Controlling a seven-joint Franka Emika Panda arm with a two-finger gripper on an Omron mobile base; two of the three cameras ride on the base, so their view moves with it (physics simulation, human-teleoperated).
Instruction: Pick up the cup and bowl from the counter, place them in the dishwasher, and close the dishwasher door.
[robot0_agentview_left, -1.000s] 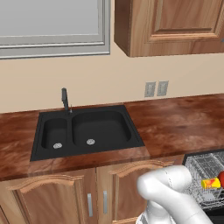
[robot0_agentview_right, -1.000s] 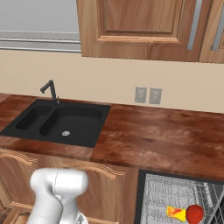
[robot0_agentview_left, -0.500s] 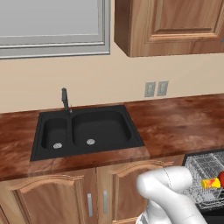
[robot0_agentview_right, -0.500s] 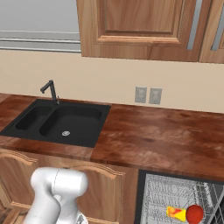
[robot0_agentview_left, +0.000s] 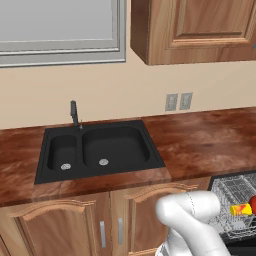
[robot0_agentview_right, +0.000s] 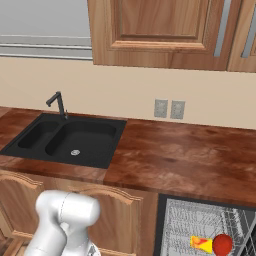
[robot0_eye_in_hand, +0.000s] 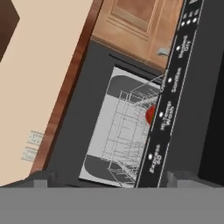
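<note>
Below the surface: my claw (robot0_eye_in_hand: 109, 177) is down low at the dishwasher, looking past the raised edge of the dishwasher door (robot0_eye_in_hand: 173, 96) into the tub.
Claw: fingers spread wide, nothing between them; only the two dark tips show at the bottom of the hand view.
Cup: small, yellow, lying on its side in the wire rack (robot0_agentview_right: 202, 226), just beside the bowl; located at (robot0_agentview_right: 201, 244).
Bowl: red, rounded, resting in the rack next to the cup (robot0_agentview_right: 222, 244); in the hand view a red patch of it shows behind the door edge.
Dishwasher: black, built in under the surface to the right of the sink cabinets (robot0_agentview_right: 165, 220); its cavity is open to view from both base cameras.
Door: black panel with white button lettering along its top edge; not shut, partly raised as far as I can judge.
Surface: glossy reddish-brown top (robot0_agentview_right: 185, 155), no cup or bowl left on it.
Sink: black double basin with a dark tap (robot0_agentview_left: 100, 147), untouched by this job.
Done, by my reckoning: both items collected and loaded.
Left: swing the door fully closed.
</note>
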